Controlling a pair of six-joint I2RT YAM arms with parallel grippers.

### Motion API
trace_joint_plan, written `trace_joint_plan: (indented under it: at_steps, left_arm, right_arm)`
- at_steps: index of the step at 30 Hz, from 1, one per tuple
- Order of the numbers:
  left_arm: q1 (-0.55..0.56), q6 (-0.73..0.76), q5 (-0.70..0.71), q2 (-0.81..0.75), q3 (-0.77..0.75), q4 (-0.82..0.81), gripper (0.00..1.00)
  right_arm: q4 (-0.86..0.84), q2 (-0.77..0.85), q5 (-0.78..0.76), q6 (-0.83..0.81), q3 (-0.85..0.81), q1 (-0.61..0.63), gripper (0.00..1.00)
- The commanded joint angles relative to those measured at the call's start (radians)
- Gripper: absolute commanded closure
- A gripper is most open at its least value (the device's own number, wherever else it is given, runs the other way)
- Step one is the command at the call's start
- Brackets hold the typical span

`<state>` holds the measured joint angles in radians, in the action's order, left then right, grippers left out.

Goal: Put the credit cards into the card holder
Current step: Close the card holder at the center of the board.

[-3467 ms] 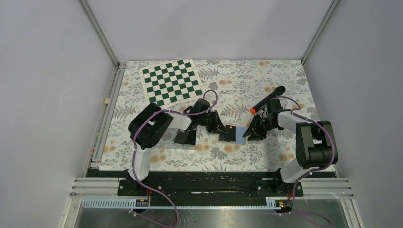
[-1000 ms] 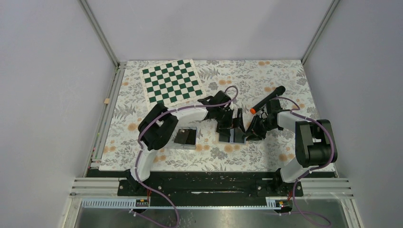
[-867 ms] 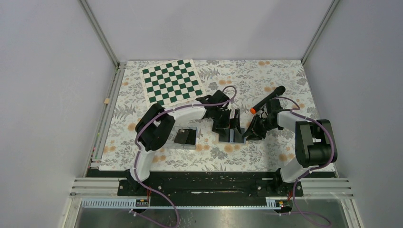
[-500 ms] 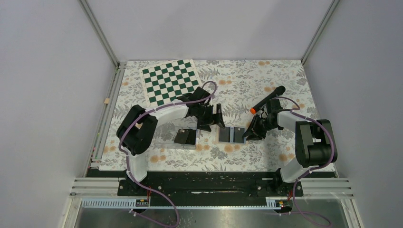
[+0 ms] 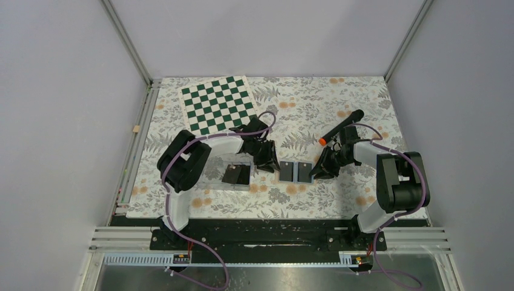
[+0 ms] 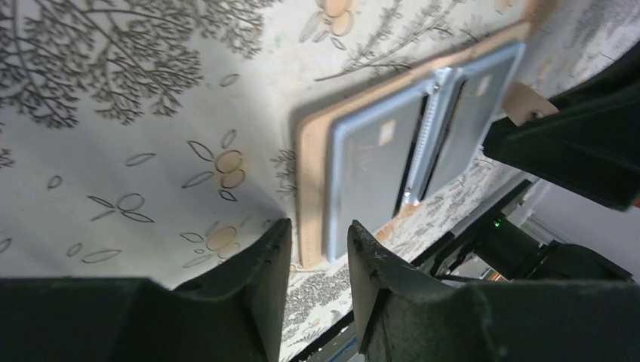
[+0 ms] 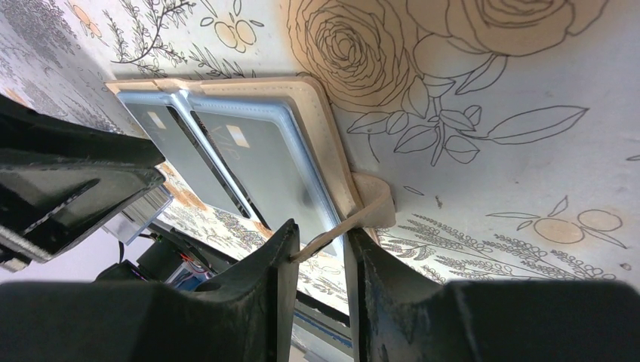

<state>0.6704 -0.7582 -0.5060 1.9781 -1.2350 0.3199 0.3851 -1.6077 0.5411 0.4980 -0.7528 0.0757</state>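
The right tool (image 7: 315, 234) is closed on the snap tab of the flat tan folding card holder (image 7: 321, 121). The holder lies open just ahead of it on the flowered tabletop (image 7: 490, 90), with two thin black credit cards (image 7: 260, 170) in its blue pockets. The left tool (image 6: 318, 226), jaws part open and empty, sits just beside the opposite edge. A careless pull on the tab could slide or flip the holder and spill the cards (they look only loosely tucked). More black cards lie in the clear plastic tray (image 5: 237, 176) beside the left tool.
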Motion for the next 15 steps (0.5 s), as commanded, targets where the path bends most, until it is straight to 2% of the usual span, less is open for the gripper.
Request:
trace_joint_plan:
  at_steps: [1,8,15]
  left_arm:
    - [0.0,0.029,0.057,0.026,-0.059,0.027,0.65]
    - [0.001,0.033,0.022,0.086,-0.101,0.03,0.62]
    - [0.001,0.002,-0.058,0.041,-0.073,-0.064,0.63]
  right_arm:
    - [0.023,-0.012,-0.005,-0.006,-0.028,-0.001,0.66]
    - [0.023,-0.02,-0.003,-0.005,-0.034,-0.001,0.66]
    - [0.023,-0.022,0.0,-0.003,-0.035,-0.001,0.67]
